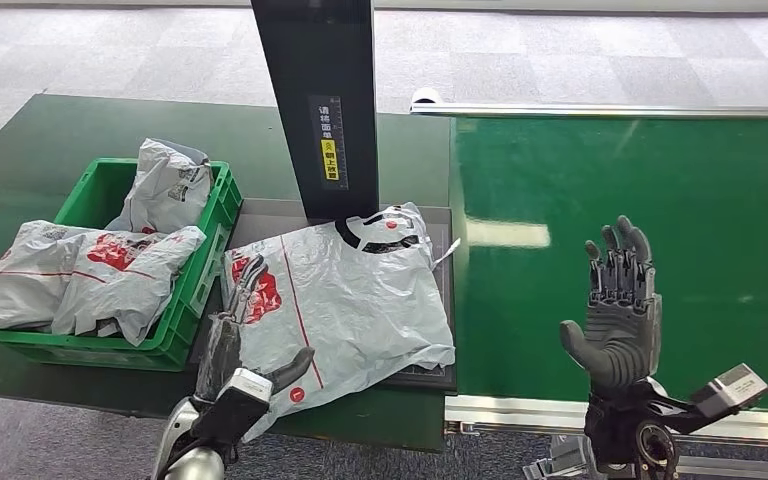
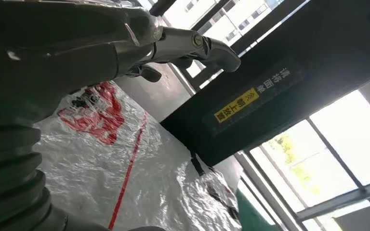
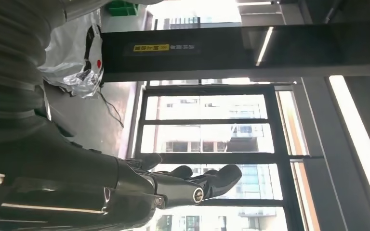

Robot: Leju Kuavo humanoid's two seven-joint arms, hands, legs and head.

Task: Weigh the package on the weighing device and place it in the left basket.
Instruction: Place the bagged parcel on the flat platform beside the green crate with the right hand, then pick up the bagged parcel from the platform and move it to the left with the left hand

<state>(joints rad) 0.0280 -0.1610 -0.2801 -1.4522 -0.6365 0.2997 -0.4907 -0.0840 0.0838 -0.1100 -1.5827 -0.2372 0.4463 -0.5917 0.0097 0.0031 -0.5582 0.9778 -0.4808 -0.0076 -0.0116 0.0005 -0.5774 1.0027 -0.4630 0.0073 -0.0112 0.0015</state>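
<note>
A dark green table (image 1: 50, 150) carries the flat grey weighing device (image 1: 430, 372) with its black post (image 1: 318, 100), and the big silver package (image 1: 350, 300) lies spread across that platform, just beside the green basket (image 1: 192, 290) already holding other bags (image 1: 90, 270). The left robot hand (image 1: 238, 345) hovers above the package's near corner, fingers raised over it and thumb spread, gripping nothing that I can see; the right robot hand (image 1: 620, 310) hangs released above the green belt (image 1: 660, 200), fingers upright and apart.

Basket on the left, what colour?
Green basket, clearest in the head view.

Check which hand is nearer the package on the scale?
Left. The left hand hovers over the package near its red print; the right hand hovers open over the green conveyor belt, well clear.
</note>
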